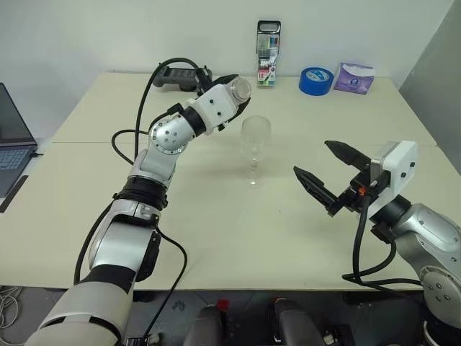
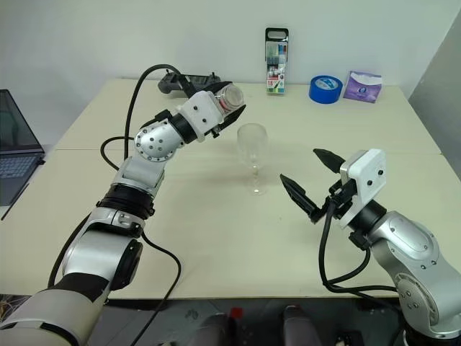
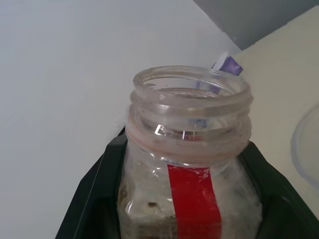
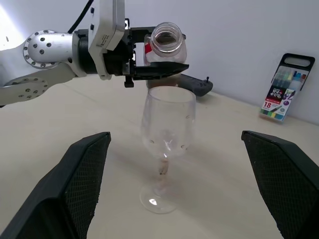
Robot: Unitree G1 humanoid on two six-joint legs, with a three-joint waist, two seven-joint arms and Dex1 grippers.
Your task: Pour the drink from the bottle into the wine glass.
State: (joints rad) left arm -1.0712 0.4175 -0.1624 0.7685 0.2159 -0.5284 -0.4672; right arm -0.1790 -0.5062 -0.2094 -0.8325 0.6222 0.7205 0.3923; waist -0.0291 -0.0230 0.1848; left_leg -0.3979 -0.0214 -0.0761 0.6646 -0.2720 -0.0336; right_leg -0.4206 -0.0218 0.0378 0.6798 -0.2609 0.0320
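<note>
1. Head camera: I had the left gripper (image 1: 229, 94) clenched on the bottle (image 1: 237, 89), cap off, tipped over with its mouth up beside the rim of the wine glass (image 1: 255, 148), which stood upright mid-table (image 1: 216, 231). The bowl looked empty to me, so I judged the pour itself was yet to come. My right gripper (image 1: 330, 172) hung released, fingers wide and holding nothing, near the glass. At the back stood a marker-pen case (image 1: 268, 54), blue tape roll (image 1: 315, 79) and purple tissue pack (image 1: 354, 77).
2. Left wrist: open bottle mouth, a red label strip, brownish drink (image 3: 149, 226) low in the body. No lettering I could read.
3. Right wrist: bottle hovering just above and behind the glass rim; nothing streaming. On the pen case I read "18", nothing more.
</note>
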